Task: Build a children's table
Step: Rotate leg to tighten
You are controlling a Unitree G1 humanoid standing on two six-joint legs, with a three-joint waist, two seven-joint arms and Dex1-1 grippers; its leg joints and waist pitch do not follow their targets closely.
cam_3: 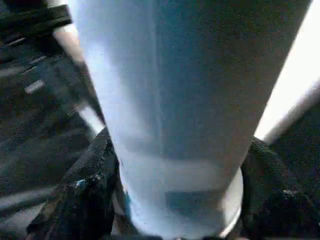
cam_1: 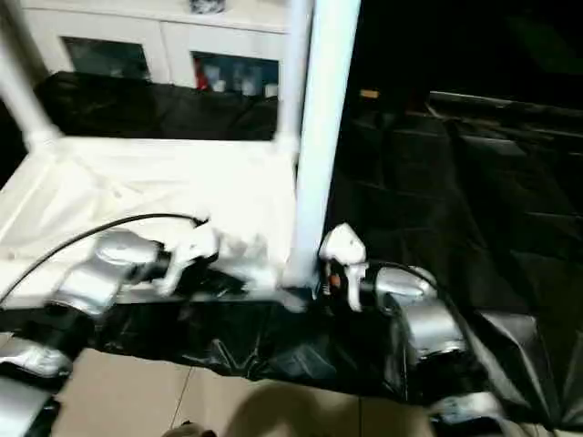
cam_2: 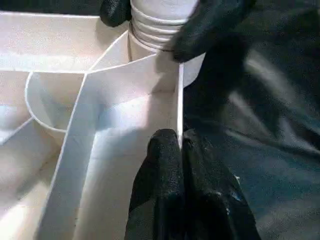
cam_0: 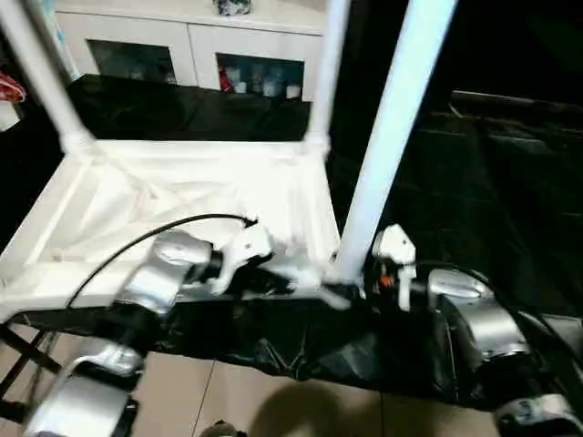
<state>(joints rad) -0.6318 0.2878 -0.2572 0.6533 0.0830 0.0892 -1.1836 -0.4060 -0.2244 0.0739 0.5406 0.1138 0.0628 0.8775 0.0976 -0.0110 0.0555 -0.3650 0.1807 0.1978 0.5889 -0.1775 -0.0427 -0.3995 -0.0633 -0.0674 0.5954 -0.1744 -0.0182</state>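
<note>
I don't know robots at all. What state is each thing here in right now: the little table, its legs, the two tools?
Table top: upside down on the black sheet, ribs up.
Two far legs: upright in the corner sockets.
Near leg: upright at the near corner socket, threads visible above it.
Left tool: shut on the table top's edge wall.
Right tool: fingers on either side of the near leg's base.

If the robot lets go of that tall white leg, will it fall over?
Probably not at once: the leg stands upright, its ridged end in the tabletop's corner socket. Being tall and thin, a push might tip it. Its smooth surface looks slippery for the right gripper.
</note>
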